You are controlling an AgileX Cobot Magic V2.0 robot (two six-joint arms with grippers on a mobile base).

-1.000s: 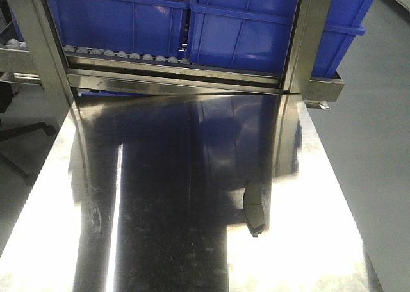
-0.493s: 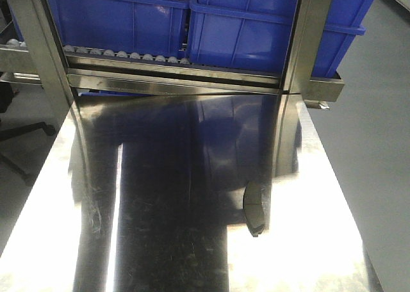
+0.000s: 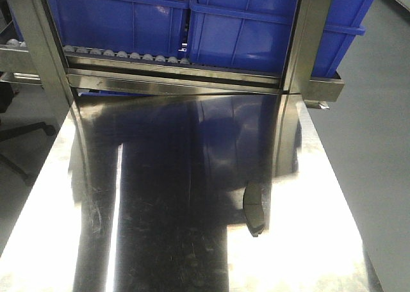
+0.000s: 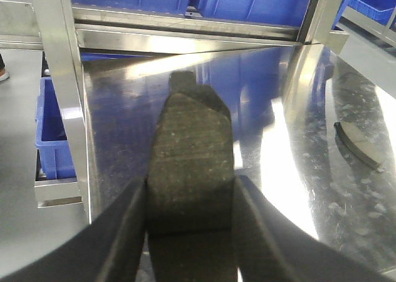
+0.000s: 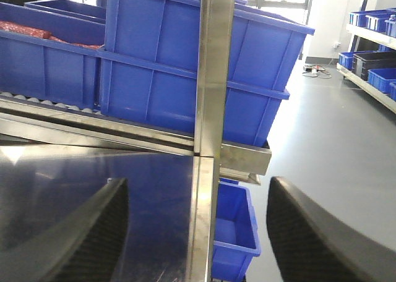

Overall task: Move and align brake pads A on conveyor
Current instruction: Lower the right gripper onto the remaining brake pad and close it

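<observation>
- L gripper (image 4: 190, 192) pinches one brake pad (image 4: 190, 140) above steel table (image 4: 291, 189); looks like carry step.
- R gripper (image 5: 197, 198) spread, empty.
- 2nd pad (image 3: 254, 209) lies on steel table.
- Next: needs belt, not in view.

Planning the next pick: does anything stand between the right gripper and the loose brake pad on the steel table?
Nothing visible does. The loose brake pad lies alone on the steel table, with only bare steel around it. The right gripper is open and empty; its own view does not show the pad.
</observation>
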